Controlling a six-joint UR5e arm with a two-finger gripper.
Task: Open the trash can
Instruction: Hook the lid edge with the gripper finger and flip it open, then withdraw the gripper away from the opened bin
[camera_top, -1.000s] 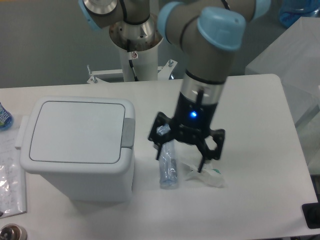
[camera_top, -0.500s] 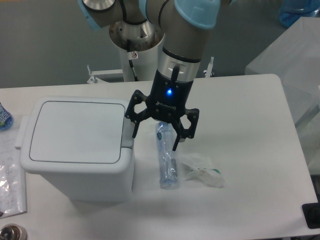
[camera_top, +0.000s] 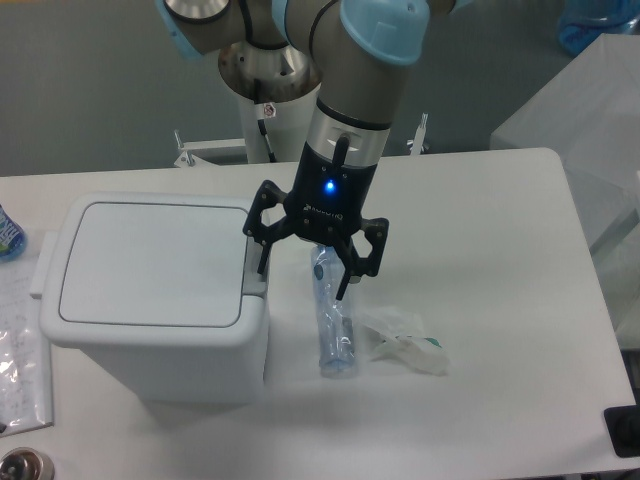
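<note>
fingers spread wide, nothing between them, one tip just at the right edge of the trash can's lid by the grey push-button, the other over a clear plastic bottle. gripper black, blue light lit, hanging at frame centre under the grey and pale-blue arm. trash can white and boxy at left centre, lid shut. bottle lying on the white table just right of the bin, crumpled clear wrapper beside it toward lower right.
</note>
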